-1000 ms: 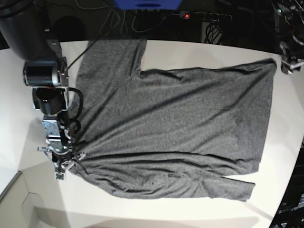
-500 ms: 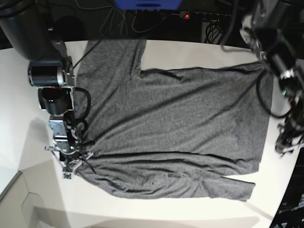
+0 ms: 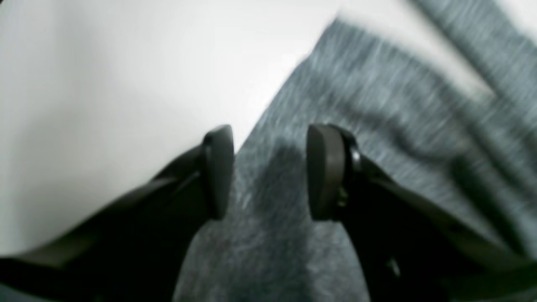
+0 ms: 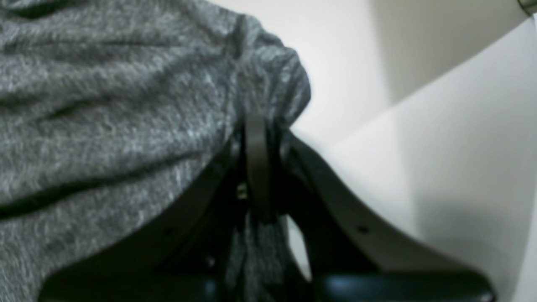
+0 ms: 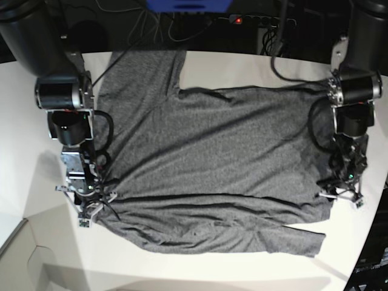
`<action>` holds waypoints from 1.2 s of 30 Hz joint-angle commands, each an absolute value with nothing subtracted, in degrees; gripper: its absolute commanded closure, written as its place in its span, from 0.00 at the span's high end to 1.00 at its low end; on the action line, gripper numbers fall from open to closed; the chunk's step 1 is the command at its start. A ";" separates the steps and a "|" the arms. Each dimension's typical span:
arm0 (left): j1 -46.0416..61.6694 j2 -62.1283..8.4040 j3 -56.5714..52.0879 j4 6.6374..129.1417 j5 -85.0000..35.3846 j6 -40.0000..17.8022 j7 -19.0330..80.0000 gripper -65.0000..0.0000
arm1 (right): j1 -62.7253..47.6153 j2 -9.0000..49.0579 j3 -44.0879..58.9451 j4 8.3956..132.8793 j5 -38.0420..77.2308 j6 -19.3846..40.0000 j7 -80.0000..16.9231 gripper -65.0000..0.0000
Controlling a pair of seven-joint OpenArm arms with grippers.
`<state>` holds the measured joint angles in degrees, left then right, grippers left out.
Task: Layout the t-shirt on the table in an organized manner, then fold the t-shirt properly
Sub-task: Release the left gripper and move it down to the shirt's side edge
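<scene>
The dark grey t-shirt (image 5: 224,157) lies spread over the white table (image 5: 24,121), one sleeve pointing to the far edge and another at the near right. My right gripper (image 5: 91,209), on the left of the base view, is shut on a pinched fold at the t-shirt's edge (image 4: 268,84); its fingers (image 4: 256,167) are pressed together on the cloth. On the other side my left gripper (image 5: 341,197) hangs open just over the t-shirt's right edge. The left wrist view shows its fingertips (image 3: 218,172) apart, with grey cloth (image 3: 377,105) below and nothing between them.
A power strip (image 5: 260,20) with a red light, cables and a blue object (image 5: 188,5) lie beyond the far edge. The table's curved edge runs close past the left gripper on the right. A beige surface (image 5: 18,260) sits below the near left corner.
The left arm swung in from the upper right and came down to the t-shirt's right edge. The right gripper shifted slightly right, still holding the cloth.
</scene>
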<state>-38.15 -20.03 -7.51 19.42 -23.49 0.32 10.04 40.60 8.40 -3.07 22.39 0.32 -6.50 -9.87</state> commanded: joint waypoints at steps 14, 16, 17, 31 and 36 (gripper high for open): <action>-38.64 -19.21 -3.47 16.13 -23.16 0.04 6.46 0.34 | 42.33 8.57 -3.03 23.34 0.31 -7.25 -9.36 0.01; -37.14 -19.03 -3.47 17.19 -23.16 0.04 6.46 0.19 | 42.33 8.57 -3.03 23.34 0.31 -7.25 -9.36 0.01; -36.62 -18.59 -3.47 17.36 -23.16 0.04 6.46 0.07 | 42.33 8.57 -3.03 23.34 0.22 -7.25 -9.36 0.01; -26.33 -18.15 -4.00 43.12 -23.25 0.04 6.90 0.00 | 42.24 8.57 -3.12 23.25 0.13 -7.25 -9.36 0.01; -17.63 -17.71 -3.38 60.26 -23.08 0.13 6.90 0.00 | 41.54 8.57 -3.12 23.34 0.13 -7.25 -9.36 0.01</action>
<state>-16.53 -17.10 -3.25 59.72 -23.09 0.19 8.05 39.99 8.27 -3.07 22.61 0.05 -6.52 -9.10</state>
